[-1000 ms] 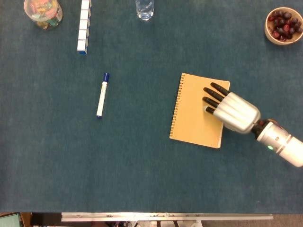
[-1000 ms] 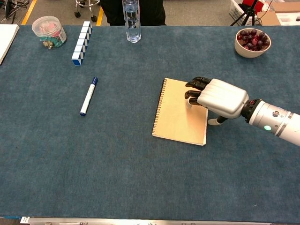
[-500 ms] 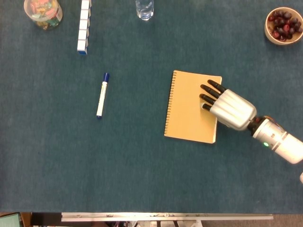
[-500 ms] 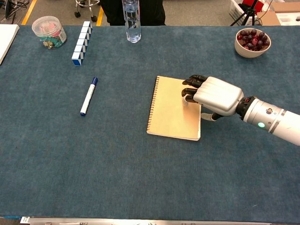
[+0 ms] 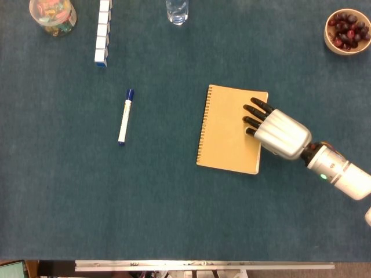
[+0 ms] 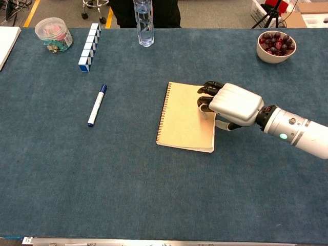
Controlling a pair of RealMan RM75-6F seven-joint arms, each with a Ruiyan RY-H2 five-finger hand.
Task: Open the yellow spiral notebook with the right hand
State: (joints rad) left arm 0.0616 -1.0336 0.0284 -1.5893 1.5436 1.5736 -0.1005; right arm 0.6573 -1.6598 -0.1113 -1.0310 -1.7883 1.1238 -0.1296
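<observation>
The yellow spiral notebook (image 5: pixel 226 127) (image 6: pixel 182 115) lies closed and flat on the blue table cloth, its spiral binding along the left edge. My right hand (image 5: pixel 281 133) (image 6: pixel 233 105) reaches in from the right. Its dark fingers (image 5: pixel 255 113) (image 6: pixel 207 92) rest on the cover near the notebook's right edge. The thumb sits low beside that edge in the chest view; whether it is under the cover I cannot tell. My left hand shows in neither view.
A blue-capped marker (image 5: pixel 124 116) (image 6: pixel 97 105) lies to the left. At the far edge stand a water bottle (image 5: pixel 177 10), a row of blue-white blocks (image 5: pixel 102 32), a candy jar (image 5: pixel 53 14) and a bowl of dark fruit (image 5: pixel 346 30).
The notebook has slid to the left under my right hand's fingers and turned slightly. The hand moved left with it. The cover stays closed.
</observation>
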